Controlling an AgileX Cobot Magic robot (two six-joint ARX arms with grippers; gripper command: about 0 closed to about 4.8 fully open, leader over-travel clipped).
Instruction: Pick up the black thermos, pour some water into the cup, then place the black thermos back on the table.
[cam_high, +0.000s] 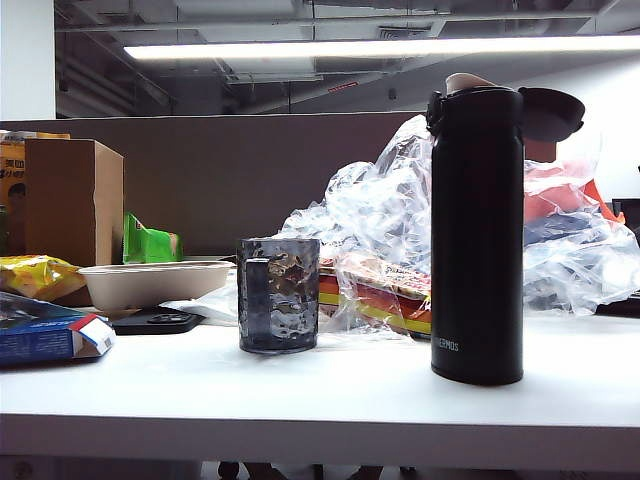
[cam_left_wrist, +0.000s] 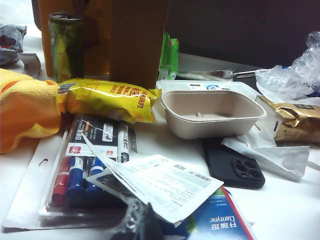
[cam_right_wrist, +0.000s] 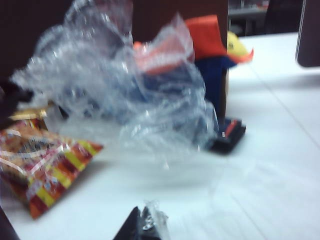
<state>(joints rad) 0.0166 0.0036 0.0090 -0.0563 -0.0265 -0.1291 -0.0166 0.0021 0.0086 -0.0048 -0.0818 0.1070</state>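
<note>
We have not started yet.
Our left gripper (cam_left_wrist: 137, 222) and right gripper (cam_right_wrist: 142, 227) are pinched together, holding nothing; the black thermos (cam_high: 477, 235) stands on the table (cam_high: 330, 395), lid open, beside the cup (cam_high: 278, 294).

Between the cup (cam_high: 279, 294) and the black thermos (cam_high: 477, 235) we see a bare strip of the table (cam_high: 350, 390), and the front edge before both lies open. Behind them crumpled clear plastic (cam_high: 380, 220) and a snack packet (cam_high: 375, 292) crowd close. Left of the cup, a beige bowl (cam_high: 150, 282), a phone (cam_high: 158, 322) and a blue box (cam_high: 45, 335) fill the surface (little room there). The left gripper (cam_left_wrist: 137, 222) and right gripper (cam_right_wrist: 142, 227), both closed, are held level above the table.
</note>
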